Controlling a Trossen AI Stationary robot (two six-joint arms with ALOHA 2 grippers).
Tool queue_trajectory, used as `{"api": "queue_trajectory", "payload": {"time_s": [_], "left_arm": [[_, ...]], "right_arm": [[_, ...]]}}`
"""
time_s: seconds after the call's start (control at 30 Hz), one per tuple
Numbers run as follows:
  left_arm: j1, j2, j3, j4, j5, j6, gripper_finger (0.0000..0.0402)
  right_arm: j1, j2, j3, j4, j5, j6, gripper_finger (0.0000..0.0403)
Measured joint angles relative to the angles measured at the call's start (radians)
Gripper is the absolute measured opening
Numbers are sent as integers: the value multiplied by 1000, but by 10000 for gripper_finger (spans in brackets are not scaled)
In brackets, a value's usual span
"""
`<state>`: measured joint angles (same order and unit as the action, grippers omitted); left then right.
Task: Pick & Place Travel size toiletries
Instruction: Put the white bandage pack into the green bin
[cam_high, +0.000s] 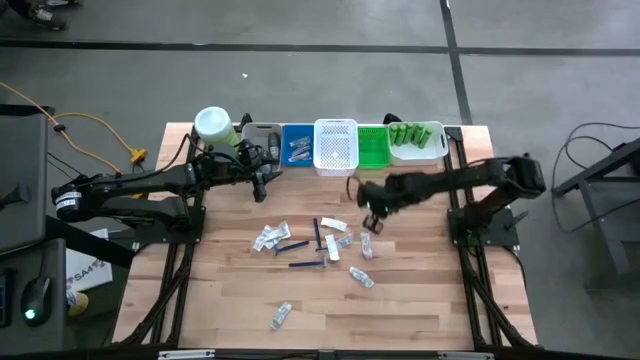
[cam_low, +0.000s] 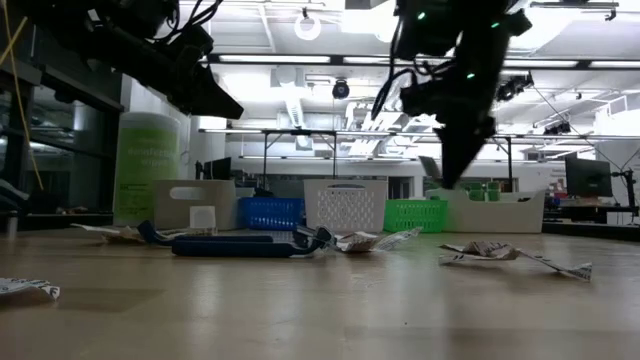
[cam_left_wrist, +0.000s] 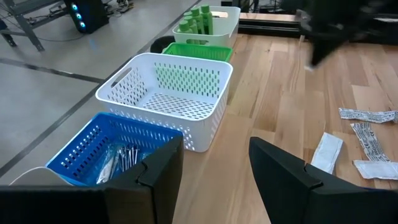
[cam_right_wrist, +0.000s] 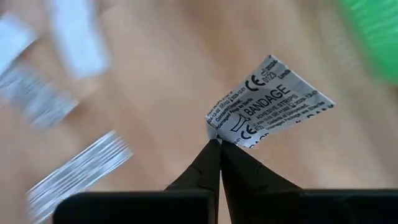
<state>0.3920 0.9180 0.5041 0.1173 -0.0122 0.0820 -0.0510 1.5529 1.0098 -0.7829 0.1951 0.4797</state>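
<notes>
- Pinching a white bandage sachet (cam_right_wrist: 267, 102) by one edge, the right tool (cam_right_wrist: 217, 146) has its fingers pressed tight together on it above the wooden desk (cam_high: 420, 300); in the high view this tool (cam_high: 372, 212) hangs over the middle of the desk, just in front of the row of bins.
- Hovering over the bin row's left end, beside the pale-green jar (cam_high: 214, 125), the left tool (cam_left_wrist: 214, 162) has its fingers partly apart with nothing between them.
- Lying loose on the desk are more white sachets (cam_high: 270, 236), thin dark blue sticks (cam_high: 292, 245) and one sachet apart near the front edge (cam_high: 281, 316).
- Standing along the back edge are a grey bin (cam_high: 262, 138), a blue bin (cam_left_wrist: 93, 146) with items inside, a white basket (cam_left_wrist: 168, 93), a green basket (cam_left_wrist: 198, 51), and a pale bin (cam_left_wrist: 227, 22) holding small green bottles (cam_left_wrist: 198, 20).
</notes>
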Motion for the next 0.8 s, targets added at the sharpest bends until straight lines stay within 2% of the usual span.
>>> {"api": "queue_trajectory", "payload": {"time_s": [0.17,0.33,0.8], "left_arm": [[0,0,0,0,0,0,184],[0,0,0,0,-2,0,184],[0,0,0,-7,-24,0,184]], "right_arm": [[-164,0,30,19,48,-141,3],[-297,-1,31,110,65,-226,3],[-511,51,31,297,42,-431,3]]}}
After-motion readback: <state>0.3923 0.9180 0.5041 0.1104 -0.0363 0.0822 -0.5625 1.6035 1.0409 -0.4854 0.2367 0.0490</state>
